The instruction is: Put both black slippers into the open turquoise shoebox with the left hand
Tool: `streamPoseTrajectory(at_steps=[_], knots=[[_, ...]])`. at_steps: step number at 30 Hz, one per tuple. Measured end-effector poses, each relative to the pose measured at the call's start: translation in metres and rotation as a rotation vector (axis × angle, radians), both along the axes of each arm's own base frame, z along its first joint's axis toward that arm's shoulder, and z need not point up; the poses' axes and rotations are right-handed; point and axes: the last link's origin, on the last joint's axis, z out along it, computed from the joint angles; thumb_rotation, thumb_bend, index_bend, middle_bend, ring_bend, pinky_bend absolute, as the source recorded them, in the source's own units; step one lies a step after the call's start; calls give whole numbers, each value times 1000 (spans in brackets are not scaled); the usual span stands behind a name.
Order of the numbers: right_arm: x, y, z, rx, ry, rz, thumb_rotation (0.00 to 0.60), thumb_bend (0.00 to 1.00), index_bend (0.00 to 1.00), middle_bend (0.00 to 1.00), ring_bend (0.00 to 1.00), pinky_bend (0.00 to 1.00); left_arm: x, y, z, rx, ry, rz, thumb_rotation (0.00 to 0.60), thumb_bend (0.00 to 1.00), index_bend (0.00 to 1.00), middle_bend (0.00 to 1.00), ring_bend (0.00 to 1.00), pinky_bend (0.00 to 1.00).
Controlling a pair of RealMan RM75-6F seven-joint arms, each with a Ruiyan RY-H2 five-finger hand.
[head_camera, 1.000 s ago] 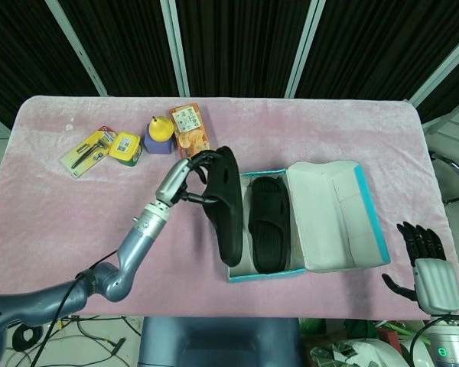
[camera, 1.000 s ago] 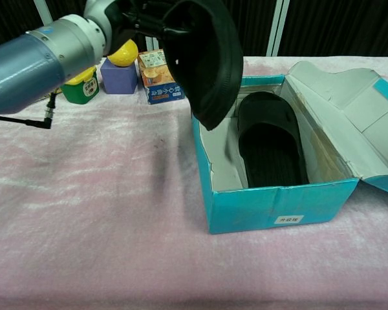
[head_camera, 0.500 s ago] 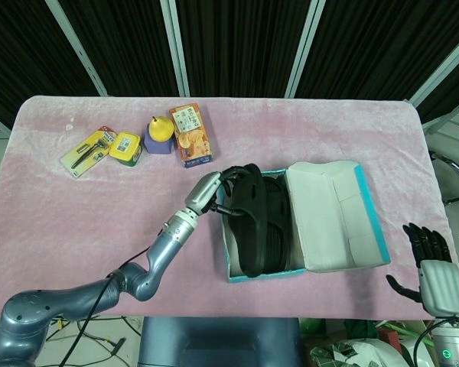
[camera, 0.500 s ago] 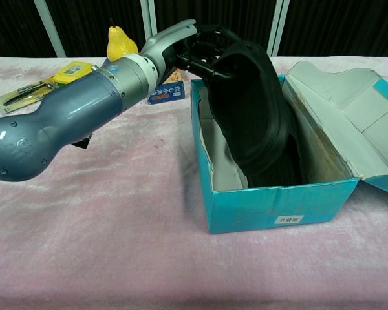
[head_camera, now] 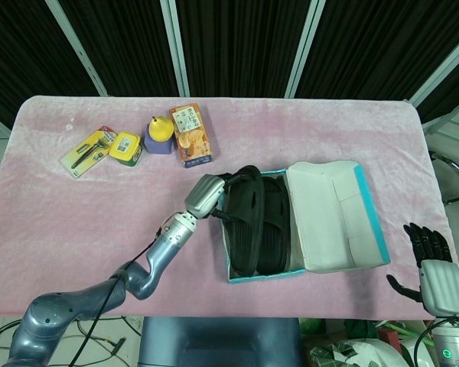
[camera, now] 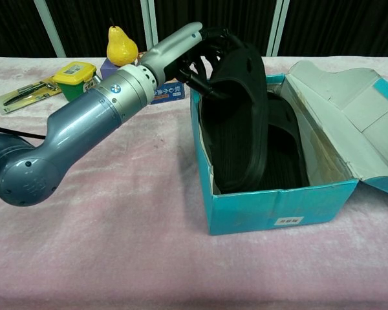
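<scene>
Chest view: the second black slipper point(camera: 236, 123) is pinched at its strap by the left hand point(camera: 191, 48), heel lowered into the turquoise shoebox point(camera: 271, 210); it is probably light, flexible foam.

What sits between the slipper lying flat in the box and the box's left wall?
The second black slipper, on edge and gripped by the left hand, fills that gap inside the turquoise shoebox; chest view shows it best.

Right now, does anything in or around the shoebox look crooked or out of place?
Yes. The slipper held by the left hand stands on edge in the shoebox, sole facing out, its upper end poking above the rim, not flat like the other slipper beside it.
</scene>
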Motion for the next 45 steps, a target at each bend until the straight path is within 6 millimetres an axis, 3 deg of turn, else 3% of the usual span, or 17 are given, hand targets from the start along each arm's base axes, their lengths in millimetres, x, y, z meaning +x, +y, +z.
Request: streamPoseTrajectory(at_steps=[8,16,22,24,25,27,30,34,38,45], knots=[[0,2,0,-3,-6,1,600,110,61,51,0,38,-5,-4,-9,32,96,-52,600,41,275,485,428,560],[1,2,0,-1,-5,4,600,111,61,46,0,39,-14,-3,-19,-59,163,27,600,5,190,419,435,547],[1,3,0,-1,-5,0,600,110,61,46,0,39,-16,-1,-16,-84,182,74,600,0,143,358,425,530],[1,3,0,0,-5,-2,600,110,61,46,0,39,-16,0,-15,-98,186,91,553,0,103,316,383,493],[1,3,0,0,-5,-2,600,110,61,46,0,39,-16,0,-14,-103,190,96,503,0,77,290,348,461],[1,3,-1,1,-5,-3,600,110,61,46,0,39,-16,1,-13,-115,200,105,293,0,13,213,231,365],[1,3,-1,2,-6,-4,600,110,61,46,0,39,-16,0,-10,-148,209,119,156,0,0,152,112,263],[1,3,-1,2,-6,-4,600,110,61,45,0,39,-13,0,-3,-184,215,124,80,0,0,86,10,163],[1,3,-1,2,-7,-4,600,110,61,45,0,39,-10,-1,6,-193,213,117,27,0,0,37,0,116],[1,4,0,0,-11,-5,600,111,61,45,0,39,-7,-1,20,-195,196,106,1,0,0,20,0,86]])
